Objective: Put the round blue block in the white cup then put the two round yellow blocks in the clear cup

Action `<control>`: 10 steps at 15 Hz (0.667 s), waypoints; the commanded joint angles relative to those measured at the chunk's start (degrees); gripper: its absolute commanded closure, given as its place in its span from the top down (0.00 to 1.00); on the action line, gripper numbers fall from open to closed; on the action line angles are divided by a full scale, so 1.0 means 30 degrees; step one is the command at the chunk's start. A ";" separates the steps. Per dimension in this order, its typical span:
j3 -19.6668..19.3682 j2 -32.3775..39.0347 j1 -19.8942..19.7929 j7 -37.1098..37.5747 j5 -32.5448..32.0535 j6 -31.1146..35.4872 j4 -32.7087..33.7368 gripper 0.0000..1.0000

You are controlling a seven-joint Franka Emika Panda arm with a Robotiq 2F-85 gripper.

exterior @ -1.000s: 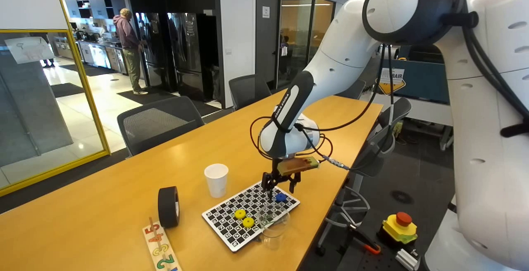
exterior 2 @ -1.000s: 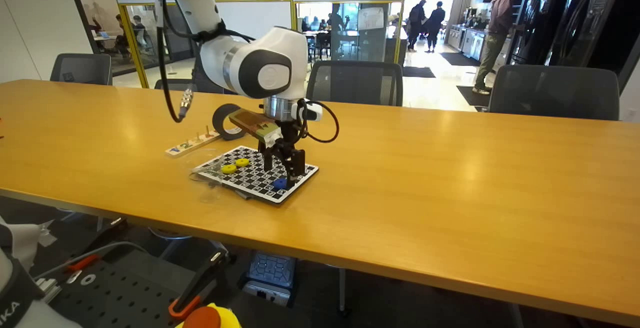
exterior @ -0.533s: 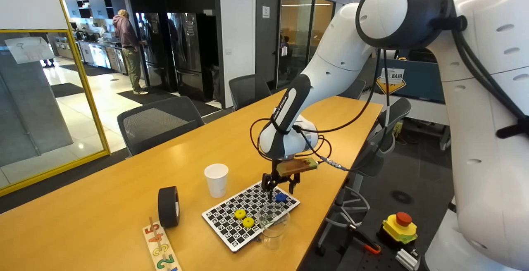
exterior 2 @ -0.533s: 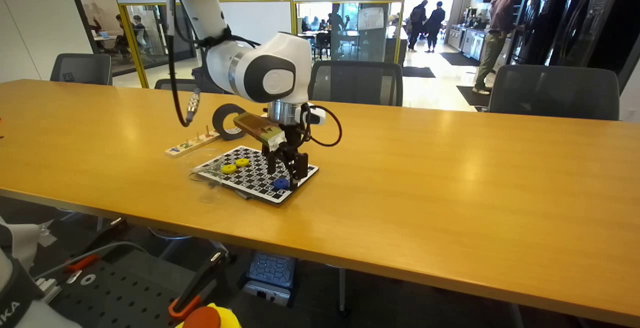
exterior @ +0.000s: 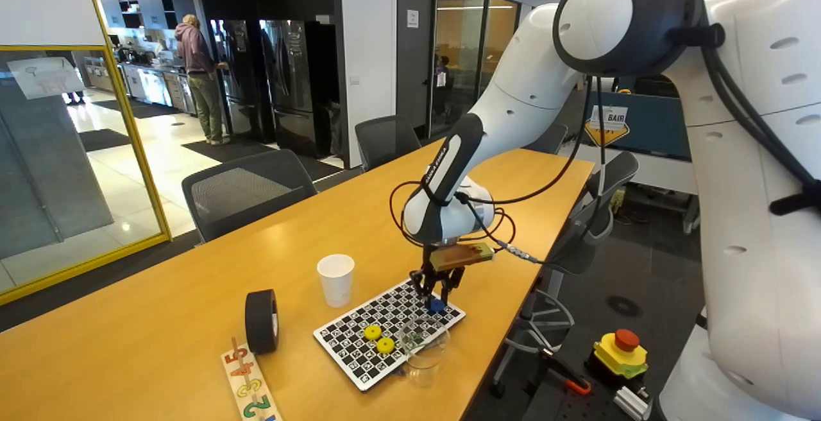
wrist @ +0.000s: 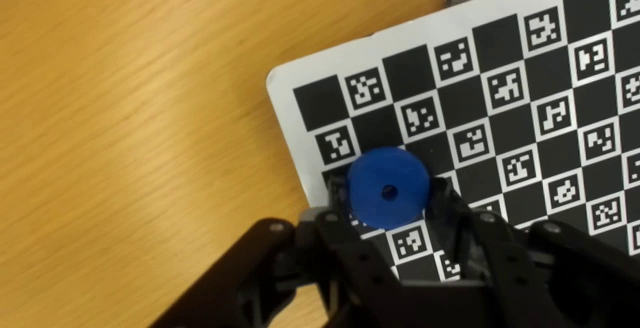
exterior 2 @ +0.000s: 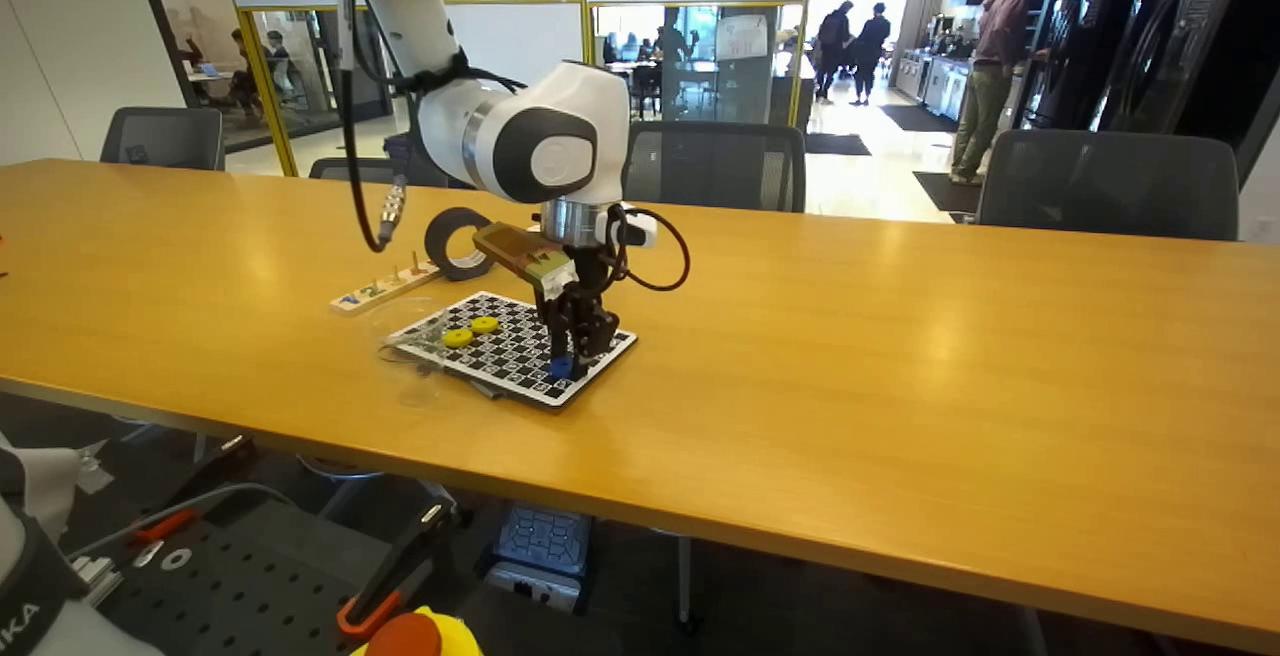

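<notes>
Wrist view: black two-finger gripper clamped across round blue block on black-and-white checkered board | In an exterior view: tapered white cup stands just beside board; lift block vertically, clear rim, release centred.

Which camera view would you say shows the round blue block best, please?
The wrist view: it shows the round blue block large, from above, even its centre hole. Both exterior views show it only small, partly hidden by the gripper.

arm: bent, reaching low | wrist: near vertical | jaws: pointing down, part-closed, fingertips apart
</notes>
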 commanded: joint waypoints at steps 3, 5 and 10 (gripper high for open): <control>-0.0177 -0.0205 0.0310 0.0726 -0.0417 -0.0165 0.0154 0.20; -0.0441 -0.0600 0.0808 0.1287 -0.0974 -0.0286 0.0211 0.20; -0.0050 -0.1697 0.1502 0.1746 -0.1739 -0.0394 0.1447 0.21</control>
